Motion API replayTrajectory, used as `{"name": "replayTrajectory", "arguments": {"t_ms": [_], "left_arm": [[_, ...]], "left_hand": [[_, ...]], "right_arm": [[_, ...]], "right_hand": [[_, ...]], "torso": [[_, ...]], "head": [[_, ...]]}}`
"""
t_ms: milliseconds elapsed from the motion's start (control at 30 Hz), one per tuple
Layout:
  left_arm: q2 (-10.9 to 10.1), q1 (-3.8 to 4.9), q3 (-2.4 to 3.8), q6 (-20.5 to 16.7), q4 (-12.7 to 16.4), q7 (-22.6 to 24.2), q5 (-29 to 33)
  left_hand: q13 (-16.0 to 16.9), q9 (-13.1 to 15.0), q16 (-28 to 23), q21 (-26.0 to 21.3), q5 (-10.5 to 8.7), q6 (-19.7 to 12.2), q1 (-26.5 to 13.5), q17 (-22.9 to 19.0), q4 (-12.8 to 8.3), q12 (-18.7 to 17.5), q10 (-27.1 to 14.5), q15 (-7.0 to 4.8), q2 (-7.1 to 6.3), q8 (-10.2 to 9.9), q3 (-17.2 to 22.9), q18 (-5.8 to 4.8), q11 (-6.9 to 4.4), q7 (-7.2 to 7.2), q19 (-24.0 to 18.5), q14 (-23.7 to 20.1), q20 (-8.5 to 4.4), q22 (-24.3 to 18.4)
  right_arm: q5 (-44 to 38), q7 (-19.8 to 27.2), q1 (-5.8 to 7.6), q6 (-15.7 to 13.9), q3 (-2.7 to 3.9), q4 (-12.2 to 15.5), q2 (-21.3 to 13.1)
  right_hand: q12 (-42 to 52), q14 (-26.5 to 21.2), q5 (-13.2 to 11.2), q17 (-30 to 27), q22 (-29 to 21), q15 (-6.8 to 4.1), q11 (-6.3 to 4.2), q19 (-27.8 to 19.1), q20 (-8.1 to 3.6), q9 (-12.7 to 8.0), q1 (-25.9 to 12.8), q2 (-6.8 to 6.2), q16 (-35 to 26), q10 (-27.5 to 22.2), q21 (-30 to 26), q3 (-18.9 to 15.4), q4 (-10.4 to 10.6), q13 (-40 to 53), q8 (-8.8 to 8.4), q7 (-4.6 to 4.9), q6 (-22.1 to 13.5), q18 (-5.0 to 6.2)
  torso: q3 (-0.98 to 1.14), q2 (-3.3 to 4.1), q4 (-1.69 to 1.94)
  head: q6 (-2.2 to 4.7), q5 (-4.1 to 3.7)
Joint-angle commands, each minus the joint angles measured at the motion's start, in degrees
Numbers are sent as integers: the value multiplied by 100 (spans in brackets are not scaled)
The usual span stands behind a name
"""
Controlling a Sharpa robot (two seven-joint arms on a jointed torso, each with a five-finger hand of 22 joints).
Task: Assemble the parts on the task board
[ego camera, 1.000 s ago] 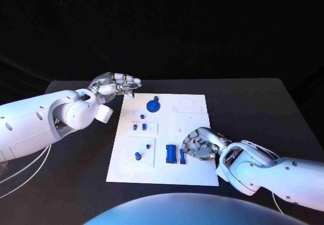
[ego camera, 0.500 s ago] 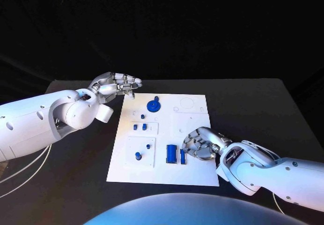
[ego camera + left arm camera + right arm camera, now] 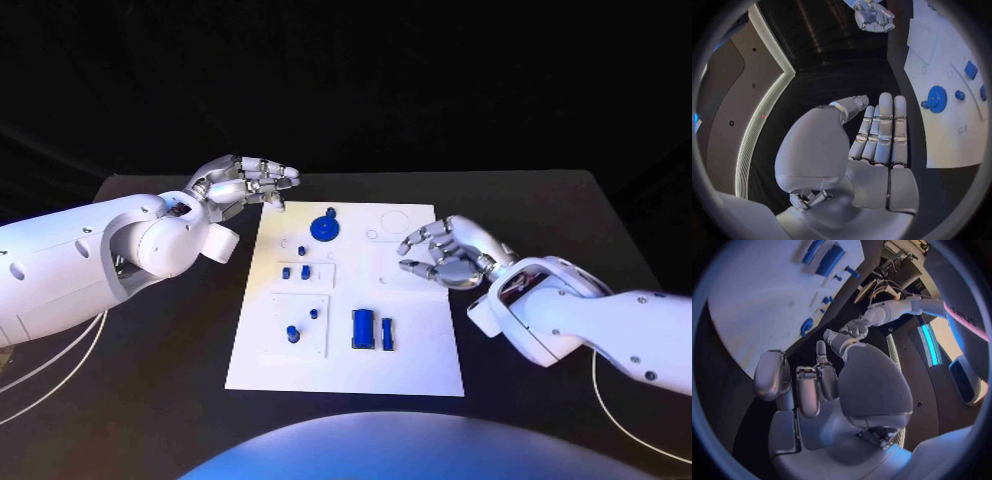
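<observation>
Parts (image 3: 366,329) lie blue on the task board (image 3: 418,370), none between any fingers: the right hand (image 3: 444,254) hovers empty, fingers loosely curled, over the board's right edge (the left hand (image 3: 245,182), likewise empty, hangs beyond its far-left corner). Which part is due I cannot judge; any pick wants those fingers lowered around one small piece.

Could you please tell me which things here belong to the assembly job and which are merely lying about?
Belonging to the job:
- task board
- round blue part
- two long blue parts
- small blue parts
- left hand, holding nothing
- right hand, holding nothing

Lying about:
- black table
- cables
</observation>
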Motion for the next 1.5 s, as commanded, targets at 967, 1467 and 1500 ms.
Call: {"name": "replayTrajectory", "arguments": {"t_ms": [967,1467,1500], "left_arm": [[645,-283,-14,-1345,-488,1160,678],[799,-659,98,-3597,437,1494,834],[804,-671,102,-3674,468,1506,839]], "left_hand": [[-391,-1042,-5847,-5625,-1331,-4813,-7799,-1757,94,-2349,-4791,-480,931,-1762,-3390,-975,-943,-1236,-4421,-5806,-1025,-3732],[-391,-1042,-5847,-5625,-1331,-4813,-7799,-1757,94,-2349,-4791,-480,931,-1762,-3390,-975,-943,-1236,-4421,-5806,-1025,-3732],[-391,-1042,-5847,-5625,-1331,-4813,-7799,-1757,94,-2349,-4791,-480,931,-1762,-3390,-975,-943,-1236,-4421,-5806,-1025,-3732]], "right_arm": [[3962,2272,134,-13,404,-2173,1186],[5388,2573,-420,-683,1048,-1290,1150],[5390,2573,-421,-684,1049,-1288,1150]], "right_hand": [[-7751,-8404,-855,-7494,-7495,284,-116,-8202,-340,-2959,-7321,1124,-8700,-8394,-6363,-2822,-435,-7494,-1410,-628,-5716,-396],[-7751,-8404,-855,-7494,-7495,284,-116,-8202,-340,-2959,-7321,1124,-8700,-8394,-6363,-2822,-435,-7494,-1410,-628,-5716,-396],[-7751,-8404,-855,-7494,-7495,284,-116,-8202,-340,-2959,-7321,1124,-8700,-8394,-6363,-2822,-435,-7494,-1410,-628,-5716,-396]], "torso": [[-18,-495,61],[45,-688,155],[45,-688,155]], "head": [[1256,-37],[1563,-16],[1563,-16]]}}
